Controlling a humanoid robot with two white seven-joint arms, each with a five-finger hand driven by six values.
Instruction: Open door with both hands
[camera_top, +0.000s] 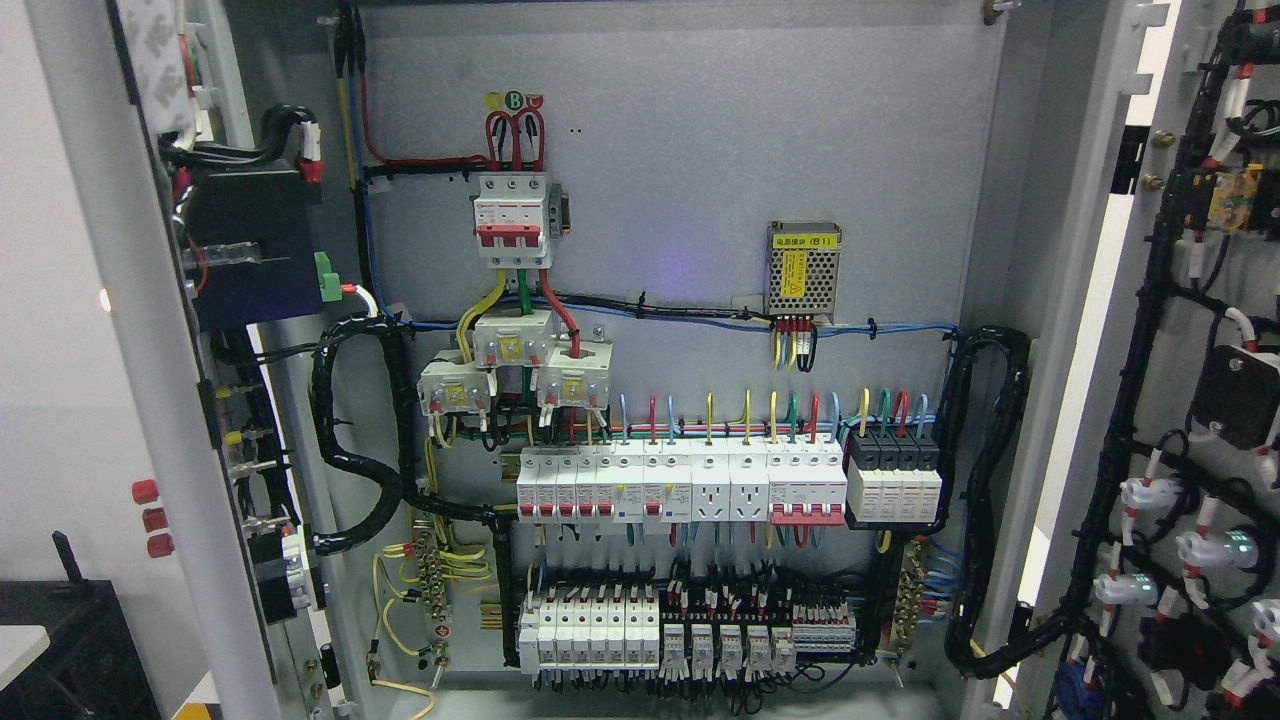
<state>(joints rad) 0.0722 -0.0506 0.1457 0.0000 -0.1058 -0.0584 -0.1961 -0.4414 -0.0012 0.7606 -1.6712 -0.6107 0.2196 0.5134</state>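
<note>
Already both cabinet doors stand swung wide: the left door (150, 380) runs edge-on down the left side, the right door (1190, 400) angles away at the right, baring the breaker rows (680, 485) on the back panel (700, 150). Neither robot hand is in view, so their state and which is nearer cannot be told.

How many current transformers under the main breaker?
3: one current transformer at left, one upper middle, one at right, clustered below the main breaker. Wiring may hide others. No robot hands in view.
</note>
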